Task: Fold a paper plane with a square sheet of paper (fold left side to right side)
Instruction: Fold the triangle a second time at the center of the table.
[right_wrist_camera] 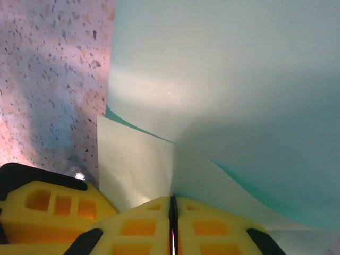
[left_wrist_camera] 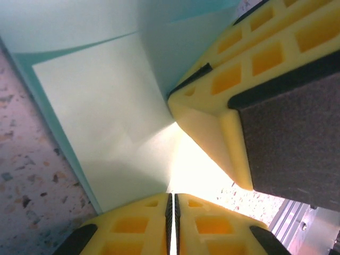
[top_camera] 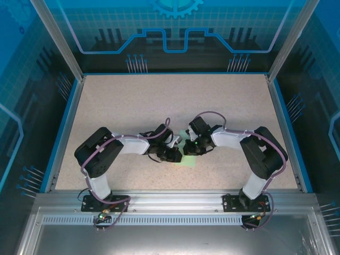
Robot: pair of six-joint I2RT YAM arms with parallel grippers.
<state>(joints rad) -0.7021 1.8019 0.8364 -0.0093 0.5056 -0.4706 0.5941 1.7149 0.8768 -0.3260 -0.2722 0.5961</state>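
Note:
The square sheet of paper [top_camera: 187, 160] is pale mint green and lies partly folded at the middle of the table, under both wrists. In the left wrist view the sheet of paper [left_wrist_camera: 106, 117] rises in a crease that runs down into my left gripper [left_wrist_camera: 172, 204], whose jaws are shut on its edge. The right gripper's yellow fingers [left_wrist_camera: 212, 122] press in from the upper right there. In the right wrist view a curved flap of the paper [right_wrist_camera: 223, 85] arches over a lower layer. My right gripper [right_wrist_camera: 172, 207] is shut on the fold. No finished paper plane is in view.
The speckled table [top_camera: 159, 101] stretches away behind the arms inside a blue rim [top_camera: 64, 127]. Metal frame posts [top_camera: 56, 37] stand at the back corners. The left gripper's yellow finger [right_wrist_camera: 48, 207] sits close beside the right jaws. An aluminium rail [top_camera: 170, 199] runs along the near edge.

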